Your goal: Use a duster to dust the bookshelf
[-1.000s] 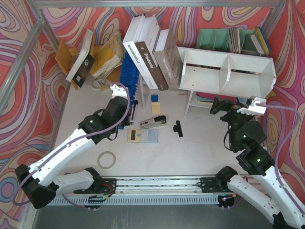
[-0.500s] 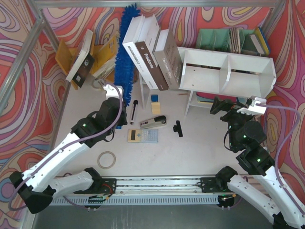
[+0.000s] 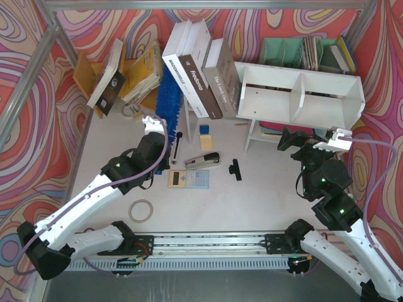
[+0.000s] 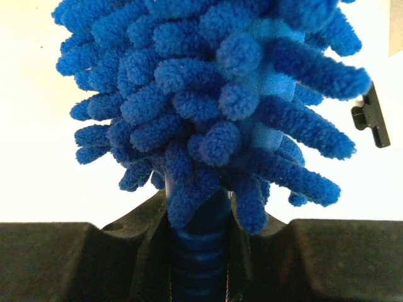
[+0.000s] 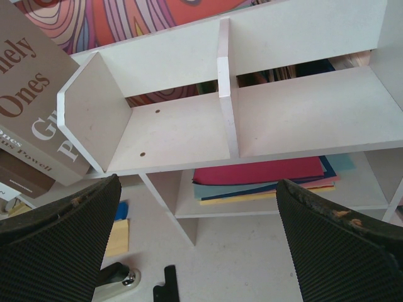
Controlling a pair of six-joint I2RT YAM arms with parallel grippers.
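Left wrist: duster (image 4: 214, 94) gripped at handle | right wrist: bookshelf (image 5: 189, 141) compartments

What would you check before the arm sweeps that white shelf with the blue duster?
1. Duster gripped: the left fingers are shut on its handle. Ok.
2. Duster head on the bookshelf: it is left of the leaning books, apart from the shelf. Not ok.
3. Path to the shelf: those books rest against its left end, in between. Not ok.
4. Compartments ready for sweeping: both look bare. Ok.
5. Right fingers: open, holding nothing, in front of the shelf. Ok.
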